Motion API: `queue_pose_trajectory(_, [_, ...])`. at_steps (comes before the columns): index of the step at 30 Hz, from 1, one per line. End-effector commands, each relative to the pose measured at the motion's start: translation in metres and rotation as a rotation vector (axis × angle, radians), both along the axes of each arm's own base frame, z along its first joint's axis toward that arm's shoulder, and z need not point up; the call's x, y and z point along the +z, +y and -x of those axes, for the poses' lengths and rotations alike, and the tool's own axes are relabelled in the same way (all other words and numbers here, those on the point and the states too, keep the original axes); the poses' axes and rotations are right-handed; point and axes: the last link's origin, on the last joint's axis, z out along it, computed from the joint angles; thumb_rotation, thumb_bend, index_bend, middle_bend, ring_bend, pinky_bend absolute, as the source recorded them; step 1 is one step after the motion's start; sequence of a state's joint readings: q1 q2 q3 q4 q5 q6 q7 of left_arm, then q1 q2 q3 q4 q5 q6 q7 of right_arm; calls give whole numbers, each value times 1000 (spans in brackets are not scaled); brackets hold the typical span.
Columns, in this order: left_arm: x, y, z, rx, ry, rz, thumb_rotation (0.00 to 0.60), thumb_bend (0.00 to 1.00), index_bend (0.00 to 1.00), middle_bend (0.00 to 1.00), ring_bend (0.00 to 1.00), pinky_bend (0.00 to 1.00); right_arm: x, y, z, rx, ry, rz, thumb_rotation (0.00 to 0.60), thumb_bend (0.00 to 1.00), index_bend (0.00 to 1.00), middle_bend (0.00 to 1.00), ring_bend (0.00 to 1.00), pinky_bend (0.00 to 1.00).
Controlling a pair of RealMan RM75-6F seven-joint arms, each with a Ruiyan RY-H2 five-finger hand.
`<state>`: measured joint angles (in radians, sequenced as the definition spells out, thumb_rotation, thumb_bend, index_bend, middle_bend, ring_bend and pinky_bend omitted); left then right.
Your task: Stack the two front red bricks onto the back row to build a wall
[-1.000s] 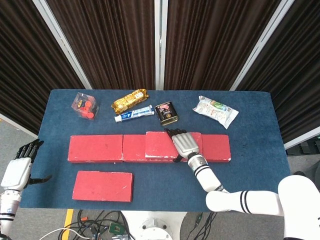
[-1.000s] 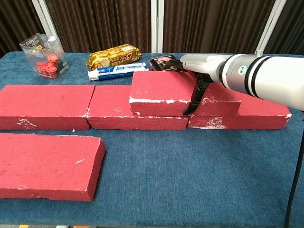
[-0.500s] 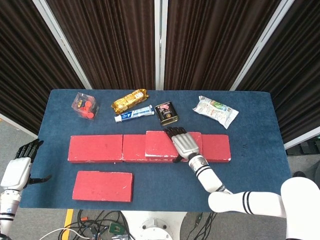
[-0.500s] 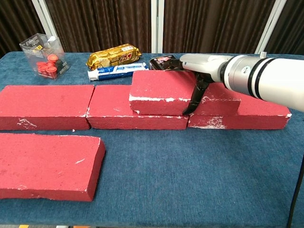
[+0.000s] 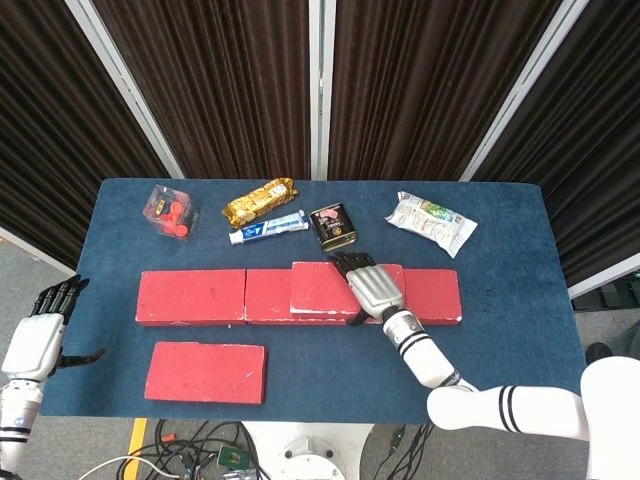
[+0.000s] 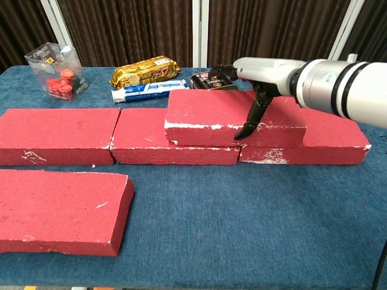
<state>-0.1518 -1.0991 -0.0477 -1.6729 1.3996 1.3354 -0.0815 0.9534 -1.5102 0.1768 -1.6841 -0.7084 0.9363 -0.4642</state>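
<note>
In the head view, the right hand point(image 5: 374, 289) is being lifted a little off the stacked brick point(image 5: 335, 289). A second ago it was lying flat and low on that brick; now it is sitting higher. The stacked brick is resting on the back row point(image 5: 195, 296), over the gap between the middle and right bricks, and it is not being moved with the hand. The front brick point(image 5: 206, 372) is being left alone near the table's point(image 5: 510, 250) front edge, on the left. The left hand point(image 5: 38, 340) is being kept off the table at the left side, fingers apart, nothing in it.

In the chest view, the right hand point(image 6: 257, 78) is being raised above the stacked brick point(image 6: 233, 115). The dark thumb is pointing down by the brick's front face, and whether it is touching the brick cannot be told. The fingers are spread and nothing is being held. The brick is staying flat on the row point(image 6: 57, 134). The front brick point(image 6: 60, 208) is lying flat, well apart from the row.

So one brick is probably being let go, and half the job looks done. The left front brick is likely being saved for next.
</note>
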Motion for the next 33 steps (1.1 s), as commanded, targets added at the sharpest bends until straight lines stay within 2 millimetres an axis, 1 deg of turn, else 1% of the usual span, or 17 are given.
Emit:
queue_pose_trajectory(1, [2, 0, -4, -9, 7, -2, 600, 65, 64, 0, 0, 17, 13, 2, -2, 12, -35, 16, 600, 0, 0, 0, 0, 0])
queue_pose_trajectory(6, [2, -8, -10, -15, 11, 25, 600, 65, 64, 0, 0, 17, 35, 5, -3, 36, -79, 46, 600, 0, 0, 0, 0, 0])
queue_pose_trajectory(9, [1, -15, -16, -20, -2, 53, 600, 65, 63, 0, 0, 17, 52, 3, -1, 46, -105, 81, 600, 0, 0, 0, 0, 0])
queue_pose_trajectory(15, [-4, -29, -37, -82, -16, 119, 600, 63, 63, 0, 0, 18, 90, -6, 10, 33, -150, 163, 600, 0, 0, 0, 0, 0])
queue_pose_trajectory(18, [-16, -38, -48, -105, -32, 190, 600, 62, 63, 0, 0, 18, 107, -10, 18, 16, -167, 195, 600, 0, 0, 0, 0, 0])
queue_pose_trajectory(22, [-42, -44, -57, -127, -27, 304, 600, 61, 63, 0, 0, 18, 122, -11, 29, -7, -189, 223, 600, 0, 0, 0, 0, 0])
queue_pose_trajectory(28, [-72, -35, -68, -148, -35, 363, 600, 61, 63, 0, 0, 17, 131, -11, 43, -34, -185, 231, 600, 0, 0, 0, 0, 0])
queue_pose_trajectory(33, [-90, -35, -75, -151, -47, 414, 600, 61, 63, 0, 0, 17, 136, -11, 48, -39, -185, 236, 600, 0, 0, 0, 0, 0])
